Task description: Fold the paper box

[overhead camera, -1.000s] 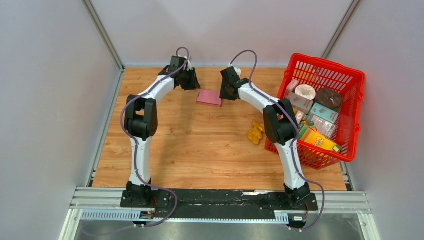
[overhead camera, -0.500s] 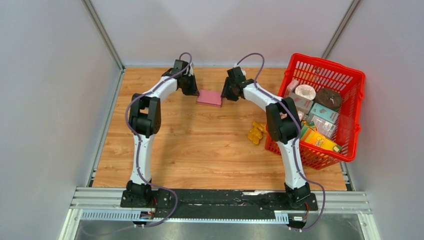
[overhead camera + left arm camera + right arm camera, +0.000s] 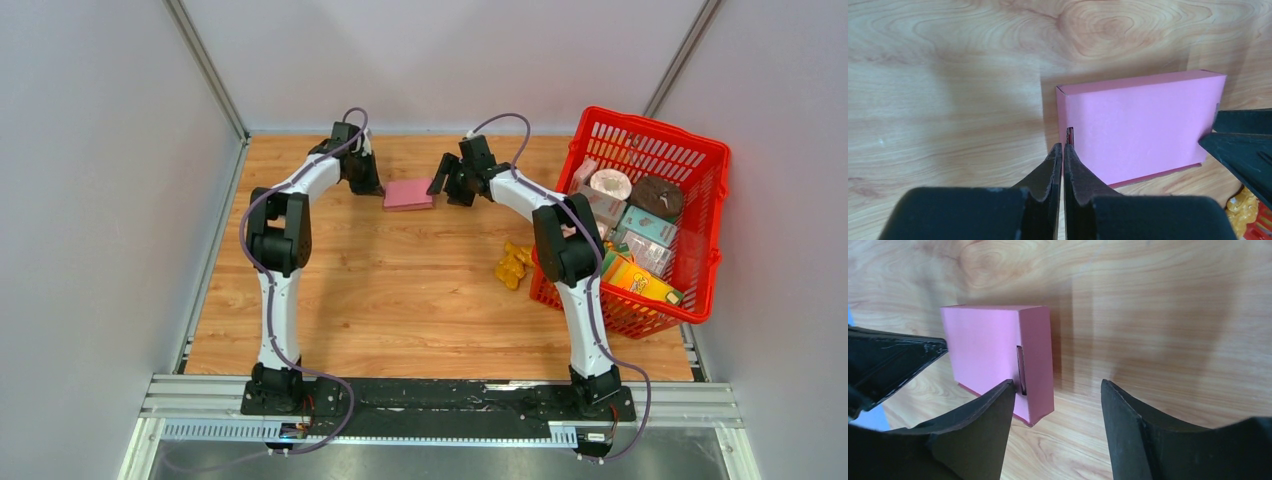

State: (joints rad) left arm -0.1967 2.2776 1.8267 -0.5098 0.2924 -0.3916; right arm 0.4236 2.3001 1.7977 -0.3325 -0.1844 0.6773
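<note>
The box [image 3: 1140,127] lies between my hands. Left hand [image 3: 1063,150], pressed together, points at its end slot [image 3: 1070,136], probably to press that end closed; right hand [image 3: 1057,385] stands spread beside the other end.

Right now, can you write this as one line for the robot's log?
paper box: closed block, lying flat | left gripper: shut, tips at one end | right gripper: open, at other end

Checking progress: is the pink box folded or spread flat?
Folded: the paper box is a closed rectangular block, top and side walls showing.
</note>
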